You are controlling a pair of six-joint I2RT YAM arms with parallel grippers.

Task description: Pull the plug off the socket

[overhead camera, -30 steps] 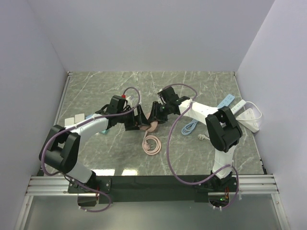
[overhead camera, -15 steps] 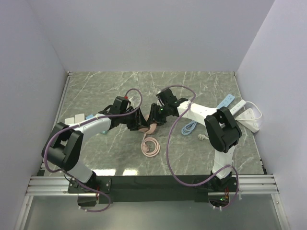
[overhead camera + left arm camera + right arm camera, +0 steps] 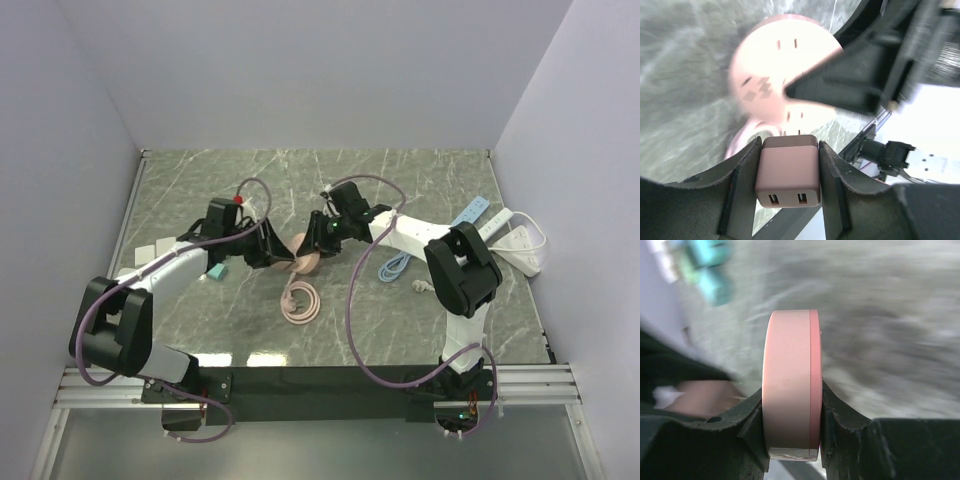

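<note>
Now, boxy pink plug [image 3: 788,170], two ports, round pink socket [image 3: 790,385] edge-on.

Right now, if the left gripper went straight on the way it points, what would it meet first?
The left gripper's plug would hit the socket face first, though the gap is hard to judge; the right gripper holds that socket.

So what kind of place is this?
Probably a robot lab test booth. A left arm and a right arm are bolted at the edge of a table, plain white walls box it in, and the left pincer holds a plug while the right pincer holds a socket.
</note>
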